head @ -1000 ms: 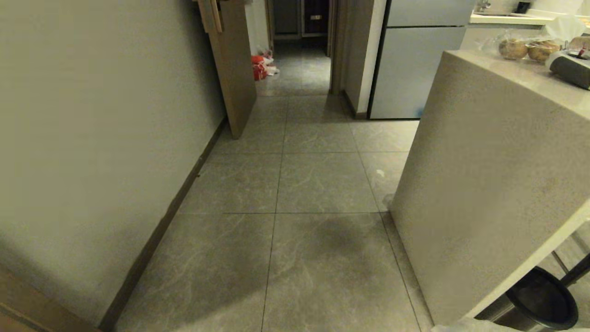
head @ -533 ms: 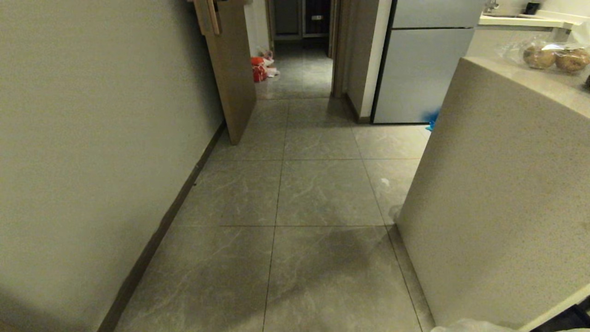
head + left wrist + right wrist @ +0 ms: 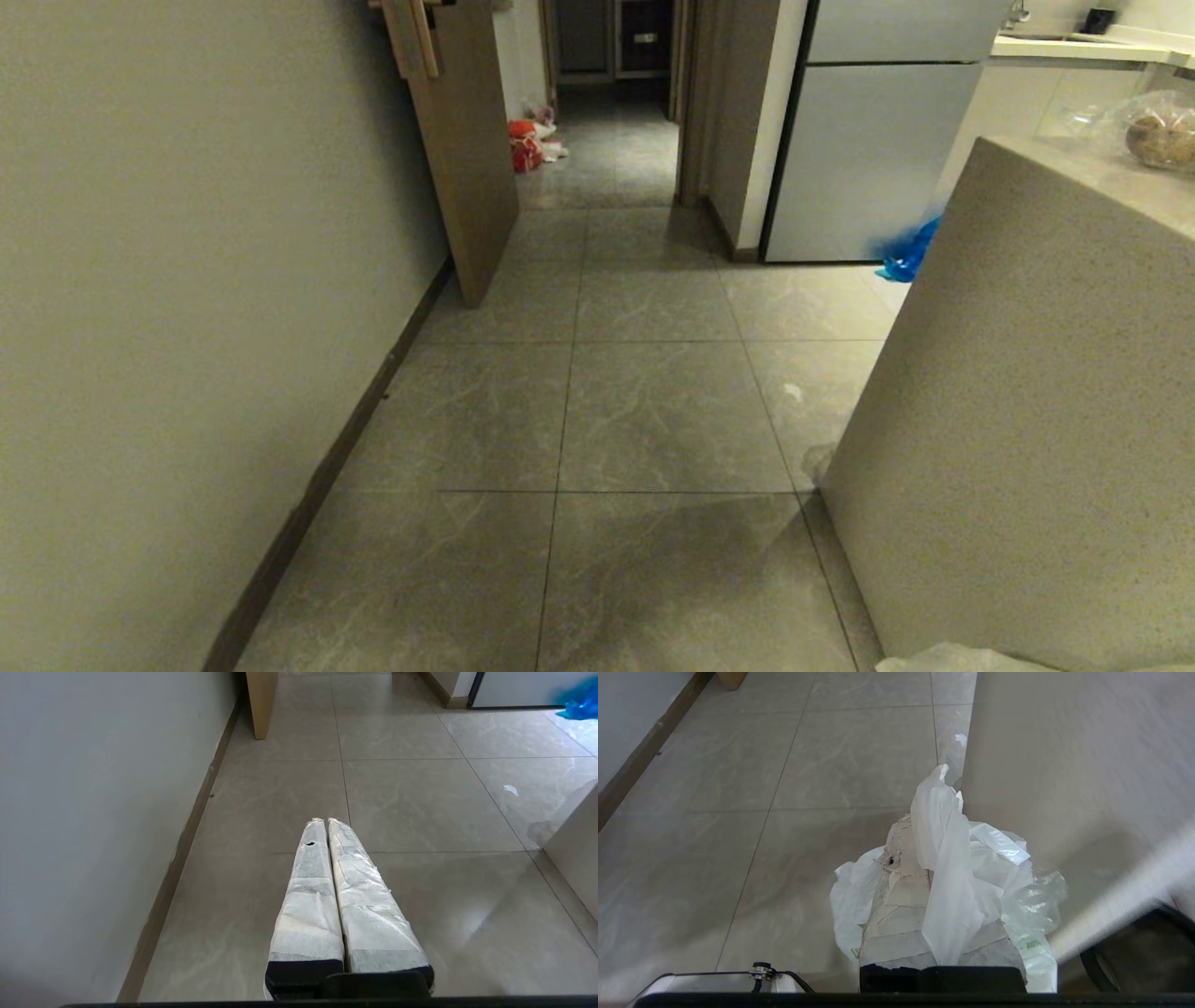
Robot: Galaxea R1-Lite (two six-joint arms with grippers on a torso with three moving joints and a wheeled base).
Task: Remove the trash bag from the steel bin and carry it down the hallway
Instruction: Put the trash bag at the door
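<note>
Right gripper (image 3: 924, 826) clamped on the trash bag (image 3: 952, 877), taped fingers pressed together with a twist of thin white film pinched between them and rising past the tips. Remainder of the bag draped loose over and around the fingers, green printing visible low on the film. Bag already out of the bin; a dark round bin rim (image 3: 1134, 947) at the edge of the right wrist view, close beside the counter panel (image 3: 1008, 448). In the head view, only a pale scrap of the bag (image 3: 943, 658) showing at the lower edge.

Risks, as judged from this position:
- Slip. Only a small fold of slick film gripped; swing during travel likely to draw it out of the pinch.
- Snag. Counter panel very near the hanging bag on the right side; contact with its corner liable to tear thin film or drag it free.
- Narrowing ahead. Open door leaf (image 3: 467, 159) on the left and fridge (image 3: 868, 159) on the right leaving a tighter gap; blue item (image 3: 907, 254) on the floor by the fridge; red bags (image 3: 527, 145) further down the hallway (image 3: 616, 280).

Arm pose: right arm held low and forward, fingers pointing steeply down, tilted forward. Left gripper (image 3: 325, 821) closed and empty, fingers together, pointing forward over the tiles beside the left wall (image 3: 187, 280). Neither arm visible from the head.
</note>
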